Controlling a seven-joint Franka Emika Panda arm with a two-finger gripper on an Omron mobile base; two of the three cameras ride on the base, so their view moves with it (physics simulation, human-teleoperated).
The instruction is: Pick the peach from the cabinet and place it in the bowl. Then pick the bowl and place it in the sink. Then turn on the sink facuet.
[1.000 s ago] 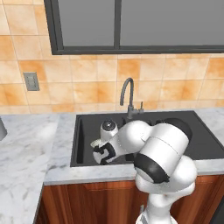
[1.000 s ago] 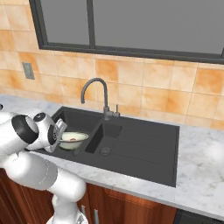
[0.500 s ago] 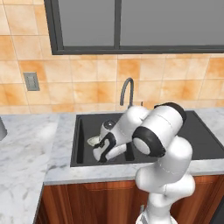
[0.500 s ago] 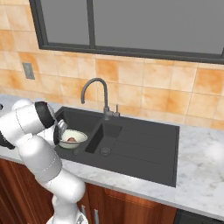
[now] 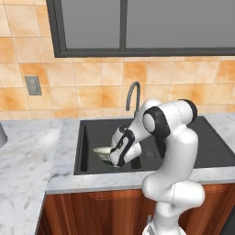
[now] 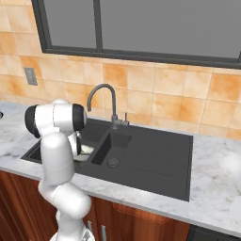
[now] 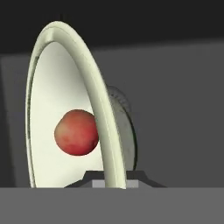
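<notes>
Fingers [image 7: 114,180] clamped on the bowl [image 7: 65,105] rim, peach [image 7: 77,132] inside, low in the sink [image 5: 183,151]

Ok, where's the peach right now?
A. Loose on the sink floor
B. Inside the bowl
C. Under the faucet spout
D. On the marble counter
B: in the hand view the peach sits inside the bowl, whose rim the pincer is shut on, down in the sink.

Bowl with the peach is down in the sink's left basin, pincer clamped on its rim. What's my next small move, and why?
Probably open the pincer and let go: the bowl, peach inside, already sits low in the sink, and the faucet remains to be turned on.
</notes>
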